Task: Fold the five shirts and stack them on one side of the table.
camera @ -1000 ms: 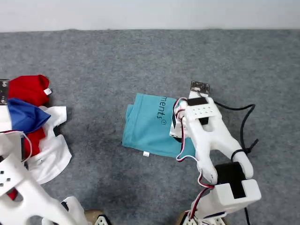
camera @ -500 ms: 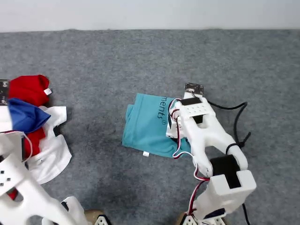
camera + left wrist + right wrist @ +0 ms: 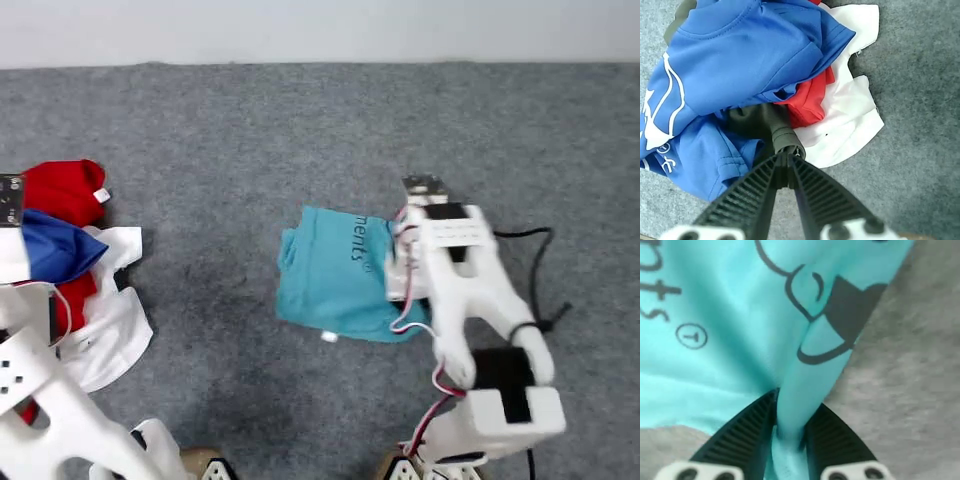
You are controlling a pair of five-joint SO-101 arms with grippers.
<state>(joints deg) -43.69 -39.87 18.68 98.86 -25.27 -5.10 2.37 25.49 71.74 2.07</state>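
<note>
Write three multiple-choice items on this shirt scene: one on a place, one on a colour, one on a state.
1. Where on the table does the teal shirt lie?
A) near the middle
B) at the left edge
C) at the far edge

2. Which colour of shirt tops the pile?
A) yellow
B) blue
C) pink

3. The right end effector is:
A) open over bare table
B) shut on the teal shirt
C) holding a white shirt

Answers:
1 A: the high view shows it lying near the middle.
2 B: the blue shirt lies uppermost in the left wrist view.
3 B: its jaws pinch a teal fold.
</note>
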